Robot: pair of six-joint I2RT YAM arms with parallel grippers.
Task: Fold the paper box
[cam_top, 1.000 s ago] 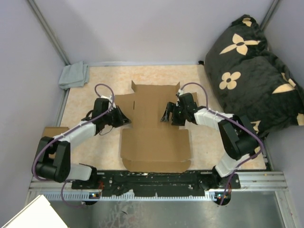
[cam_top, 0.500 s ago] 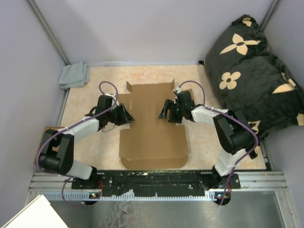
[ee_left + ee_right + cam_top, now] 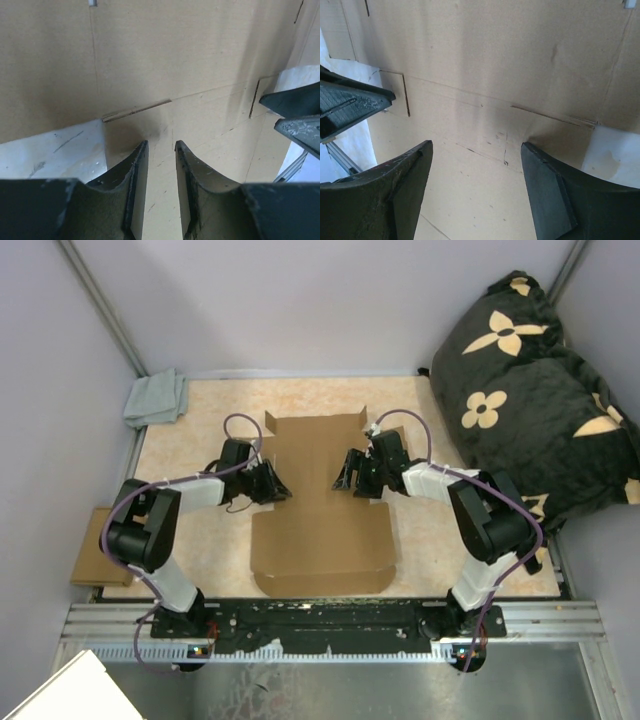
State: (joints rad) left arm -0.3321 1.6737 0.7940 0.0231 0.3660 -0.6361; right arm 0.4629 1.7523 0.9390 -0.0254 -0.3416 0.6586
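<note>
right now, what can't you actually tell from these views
Top view: whether the left gripper or right gripper touches the paper box; the fingertips' height over it is hard to judge.
Both wrist views: most of the box lies beyond the frame edges.
Top view: the small cardboard piece, partly under the left arm's elbow.
Top view: the cushion, cut off at the right edge.
</note>
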